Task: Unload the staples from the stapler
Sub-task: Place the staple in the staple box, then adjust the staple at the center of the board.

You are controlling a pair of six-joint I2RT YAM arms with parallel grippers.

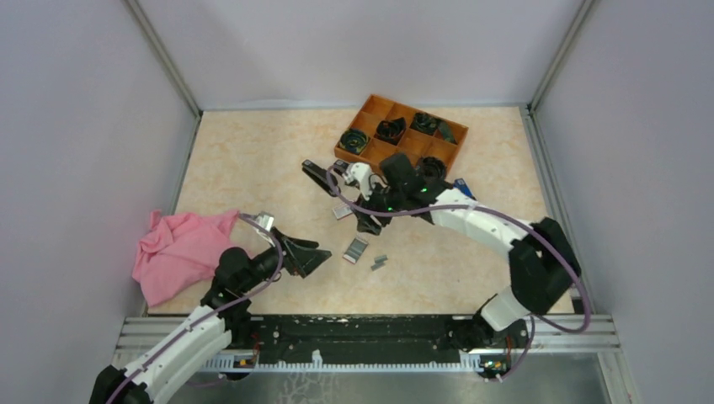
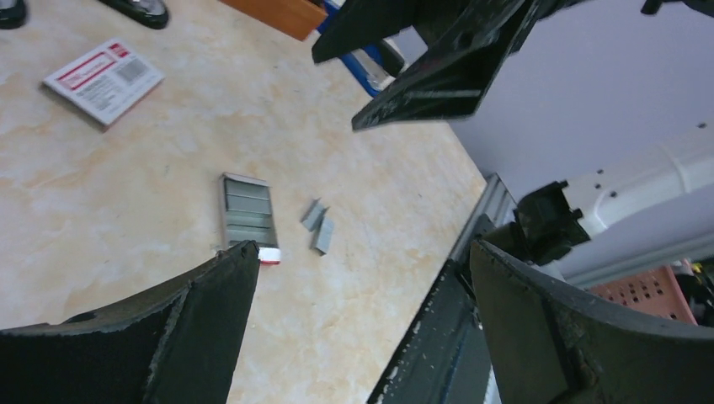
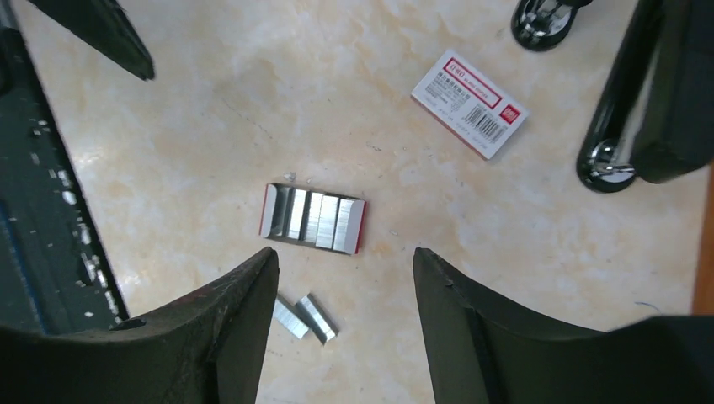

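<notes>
Left gripper [image 2: 362,252] spread, right gripper [image 3: 345,257] spread, two loose staple strips [image 3: 318,318], one box [image 3: 470,103]

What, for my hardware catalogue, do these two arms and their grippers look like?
Both the left arm and right arm have white shells with black joints, and a purple cable loops along each. The left gripper and right gripper have broad, black, tapering fingers. A green light glows at the right wrist.

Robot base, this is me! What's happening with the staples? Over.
Left gripper open, empty. Right gripper open, empty. Two loose staple strips below it on the table, more in a red-edged tray. Nothing blocking them.
</notes>
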